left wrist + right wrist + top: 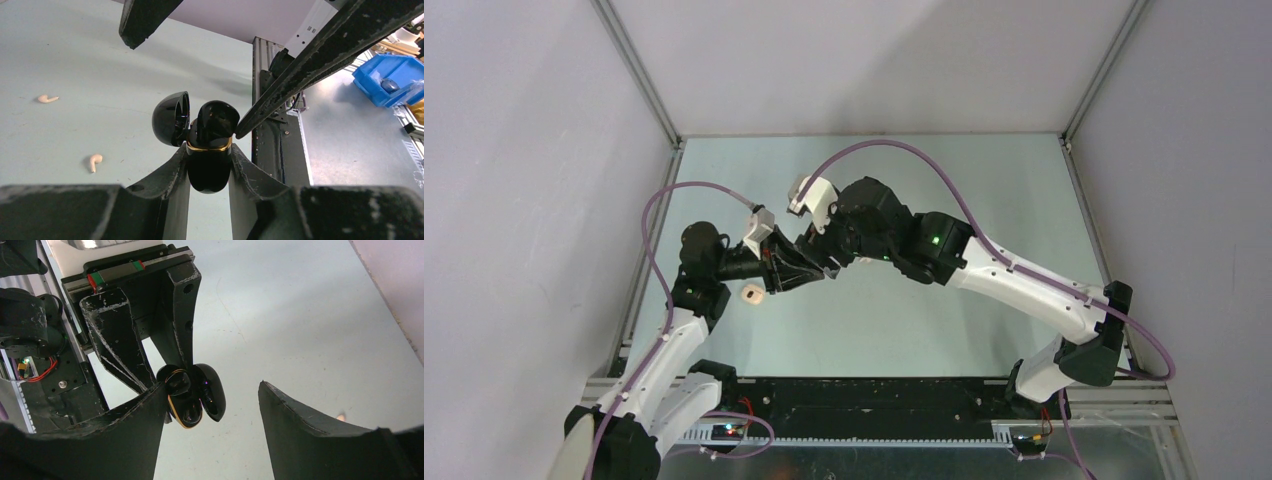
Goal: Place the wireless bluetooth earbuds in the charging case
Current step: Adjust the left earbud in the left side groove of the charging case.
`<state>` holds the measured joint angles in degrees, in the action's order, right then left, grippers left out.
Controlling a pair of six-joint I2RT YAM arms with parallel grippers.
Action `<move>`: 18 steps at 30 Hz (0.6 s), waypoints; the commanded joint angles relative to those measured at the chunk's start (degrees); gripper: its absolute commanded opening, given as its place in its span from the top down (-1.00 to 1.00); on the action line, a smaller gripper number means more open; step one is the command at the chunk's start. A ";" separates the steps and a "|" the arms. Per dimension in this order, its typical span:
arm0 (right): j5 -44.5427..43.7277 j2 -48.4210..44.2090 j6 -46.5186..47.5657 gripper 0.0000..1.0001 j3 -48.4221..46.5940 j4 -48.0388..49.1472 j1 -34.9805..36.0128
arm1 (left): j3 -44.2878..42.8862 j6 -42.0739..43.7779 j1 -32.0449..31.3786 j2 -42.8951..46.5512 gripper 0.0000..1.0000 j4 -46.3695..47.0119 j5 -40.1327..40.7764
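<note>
Step in hand: seating a bud in the black charging case (208,167).

- Left gripper (209,150) is clenched on the case body, with the lid (171,118) hinged open.
- A black earbud (216,118) stands proud of the gold rim (looks only part-seated).
- Right gripper (212,388) is released, jaws apart. One fingertip (241,132) is just beside the bud.
- Two pale earbuds (48,98) lie loose on the table (75,50), well apart from the case.

Next move probably calls for a light downward nudge on the bud, with the case held steady.
</note>
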<state>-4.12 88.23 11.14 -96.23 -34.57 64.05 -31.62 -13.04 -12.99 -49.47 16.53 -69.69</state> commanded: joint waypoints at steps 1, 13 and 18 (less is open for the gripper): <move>-1.57 -1.18 0.36 -0.42 -1.54 2.11 -0.51 | -2.65 0.67 0.33 0.76 1.00 1.16 -1.02; -2.38 -3.72 3.37 -0.43 2.74 3.48 -0.40 | -2.77 0.56 0.32 0.76 1.00 1.22 -1.30; -3.48 -4.13 3.88 -0.43 3.38 3.96 -0.82 | -2.92 0.49 0.33 0.79 1.00 1.05 -1.41</move>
<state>-4.29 86.46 13.50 -93.23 -32.34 64.01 -31.64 -13.04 -12.95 -49.50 16.14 -69.63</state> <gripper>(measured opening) 0.712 0.328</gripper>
